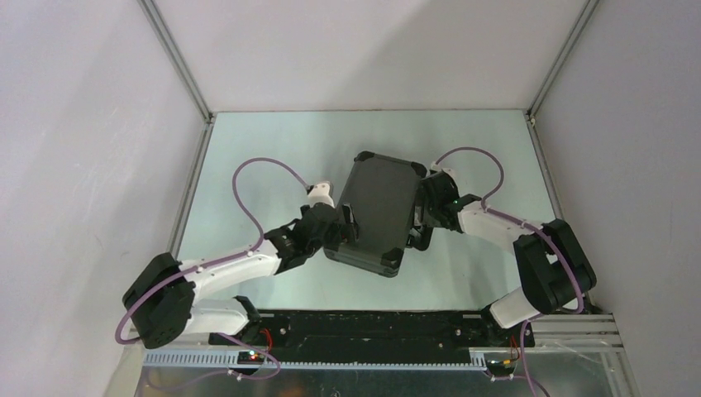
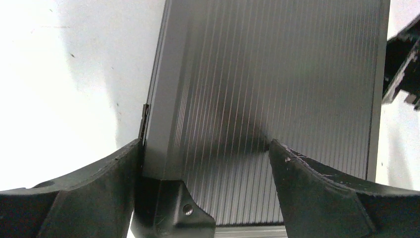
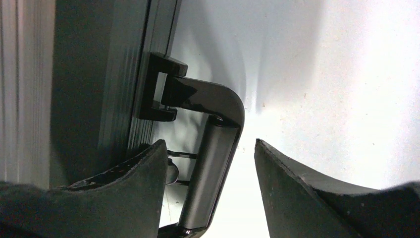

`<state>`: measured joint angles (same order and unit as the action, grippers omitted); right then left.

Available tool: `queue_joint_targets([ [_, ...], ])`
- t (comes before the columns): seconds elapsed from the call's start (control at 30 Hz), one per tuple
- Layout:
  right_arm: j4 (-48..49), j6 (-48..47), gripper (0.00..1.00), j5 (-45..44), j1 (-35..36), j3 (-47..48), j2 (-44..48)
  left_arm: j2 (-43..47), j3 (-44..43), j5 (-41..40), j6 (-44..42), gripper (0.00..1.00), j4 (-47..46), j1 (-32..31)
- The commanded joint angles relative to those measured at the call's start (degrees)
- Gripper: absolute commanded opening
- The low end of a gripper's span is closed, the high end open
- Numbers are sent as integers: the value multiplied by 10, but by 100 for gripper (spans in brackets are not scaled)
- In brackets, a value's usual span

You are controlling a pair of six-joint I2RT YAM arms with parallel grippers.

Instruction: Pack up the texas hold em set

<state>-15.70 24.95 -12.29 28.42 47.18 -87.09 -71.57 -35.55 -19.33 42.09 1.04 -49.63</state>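
The texas hold em set shows as a dark grey ribbed briefcase, lid down, lying askew in the middle of the table. My left gripper is at its left near side, open. In the left wrist view this gripper straddles the case's black corner: one finger is beside the side wall, the other over the ribbed lid. My right gripper is at the case's right side, open. In the right wrist view the black handle stands between the fingers of this gripper, with a gap to the right finger.
The pale table is walled by white panels with metal frame posts at the back corners. A black base rail runs along the near edge.
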Motion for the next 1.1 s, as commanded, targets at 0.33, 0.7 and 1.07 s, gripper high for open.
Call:
queue_joint_targets([
  [0.33, -38, 18, 71, 115, -56, 1, 180, 75, -146, 145, -94, 99, 218, 59],
  [0.7, 84, 141, 70, 217, -94, -136, 252, -32, -282, 184, -131, 97, 214, 61],
  [1.07, 85, 185, 70, 208, -155, -204, 348, -148, -340, 246, -132, 93, 162, -3],
])
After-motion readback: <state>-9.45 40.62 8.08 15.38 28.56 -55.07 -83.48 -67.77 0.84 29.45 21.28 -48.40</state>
